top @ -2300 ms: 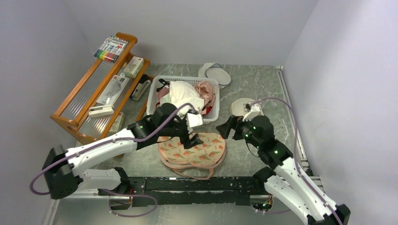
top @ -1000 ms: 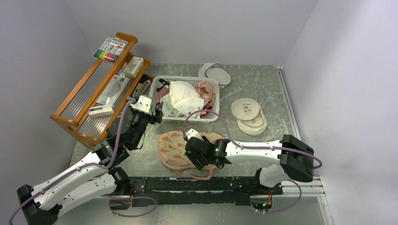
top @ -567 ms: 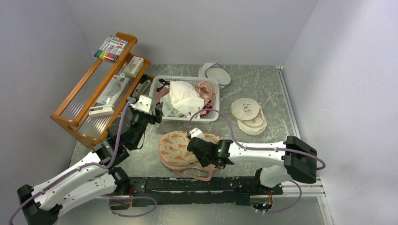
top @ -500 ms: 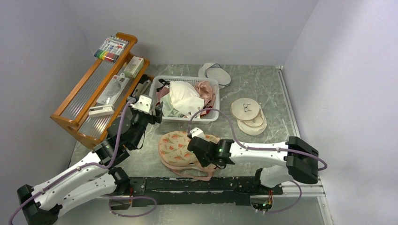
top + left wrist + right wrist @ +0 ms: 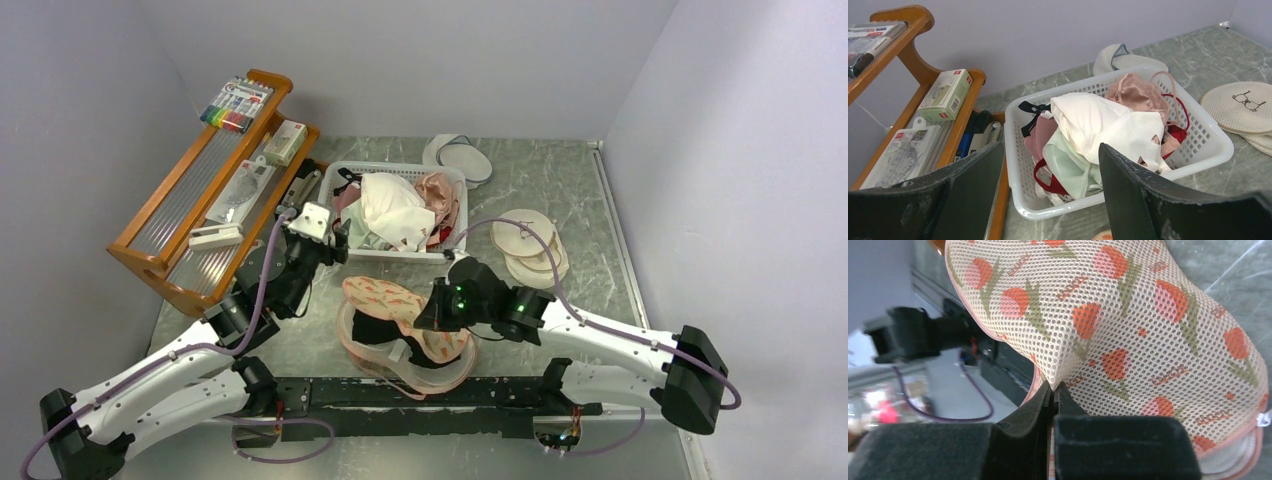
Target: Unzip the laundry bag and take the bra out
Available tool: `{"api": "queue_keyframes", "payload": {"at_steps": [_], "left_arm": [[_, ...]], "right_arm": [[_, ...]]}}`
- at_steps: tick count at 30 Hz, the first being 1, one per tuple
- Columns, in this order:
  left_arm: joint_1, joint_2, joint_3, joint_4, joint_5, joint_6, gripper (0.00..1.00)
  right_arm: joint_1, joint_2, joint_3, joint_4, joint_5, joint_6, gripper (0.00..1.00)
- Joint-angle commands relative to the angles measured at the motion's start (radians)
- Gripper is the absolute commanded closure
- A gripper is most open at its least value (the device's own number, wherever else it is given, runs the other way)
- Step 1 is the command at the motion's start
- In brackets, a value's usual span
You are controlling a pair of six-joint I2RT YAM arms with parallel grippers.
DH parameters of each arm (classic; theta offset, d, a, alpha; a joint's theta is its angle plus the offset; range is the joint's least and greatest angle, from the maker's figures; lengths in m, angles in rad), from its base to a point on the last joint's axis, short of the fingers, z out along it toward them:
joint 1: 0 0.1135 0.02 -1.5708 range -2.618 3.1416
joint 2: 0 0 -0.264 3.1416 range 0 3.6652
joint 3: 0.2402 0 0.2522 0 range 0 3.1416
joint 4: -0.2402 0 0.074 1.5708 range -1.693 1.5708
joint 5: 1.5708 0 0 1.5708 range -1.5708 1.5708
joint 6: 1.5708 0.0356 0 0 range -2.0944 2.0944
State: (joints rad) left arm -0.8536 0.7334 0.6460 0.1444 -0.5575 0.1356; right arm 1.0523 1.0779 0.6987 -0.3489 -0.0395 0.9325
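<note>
The laundry bag (image 5: 388, 297), peach mesh with orange-red flowers, lies at the near middle of the table with its top flap lifted. My right gripper (image 5: 432, 308) is shut on that flap. In the right wrist view the gripper (image 5: 1053, 385) pinches a fold of the flowered mesh (image 5: 1128, 325). Under the raised flap the black bra (image 5: 375, 331) shows inside the pale lower half (image 5: 400, 372). My left gripper (image 5: 336, 240) hovers open by the basket's left front corner. In the left wrist view its fingers (image 5: 973, 190) stand wide apart with nothing between them.
A white basket (image 5: 326, 208) heaped with white, pink and red garments (image 5: 1108, 125) stands behind the bag. A wooden rack (image 5: 190, 200) with boxes runs along the left. White round pouches lie at the right (image 5: 528, 240) and at the back (image 5: 462, 157).
My right gripper has shut on the bag's top flap and pulled it up, so the bag gapes and the black bra shows. The left arm has moved up and to the left.
</note>
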Motion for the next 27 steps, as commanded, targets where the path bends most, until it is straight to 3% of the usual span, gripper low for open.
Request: {"api": "queue_keyframes", "payload": {"at_steps": [1,5,11,15,21,24,27], "left_arm": [[0.007,0.004,0.029,0.002,-0.018,-0.011,0.19],[0.008,0.018,0.033,-0.004,-0.015,-0.010,0.19],[0.007,0.033,0.044,-0.015,-0.004,-0.016,0.19],[0.008,0.032,0.045,-0.015,-0.001,-0.016,0.19],[0.009,0.036,0.044,-0.015,-0.006,-0.015,0.19],[0.009,0.038,0.044,-0.014,-0.008,-0.016,0.18],[0.008,0.036,0.045,-0.015,-0.009,-0.016,0.18]], "right_arm": [[-0.096,-0.035,-0.096,0.250,-0.236,0.238,1.00],[-0.135,-0.051,-0.121,0.277,-0.237,0.276,1.00],[-0.137,0.001,-0.072,0.161,-0.230,0.061,0.96],[-0.130,0.032,-0.107,0.195,-0.260,-0.028,0.80],[-0.108,0.098,-0.073,0.190,-0.259,-0.102,0.65],[-0.100,0.117,-0.039,0.154,-0.232,-0.130,0.66],[-0.099,0.102,-0.036,0.135,-0.192,-0.132,0.83]]}}
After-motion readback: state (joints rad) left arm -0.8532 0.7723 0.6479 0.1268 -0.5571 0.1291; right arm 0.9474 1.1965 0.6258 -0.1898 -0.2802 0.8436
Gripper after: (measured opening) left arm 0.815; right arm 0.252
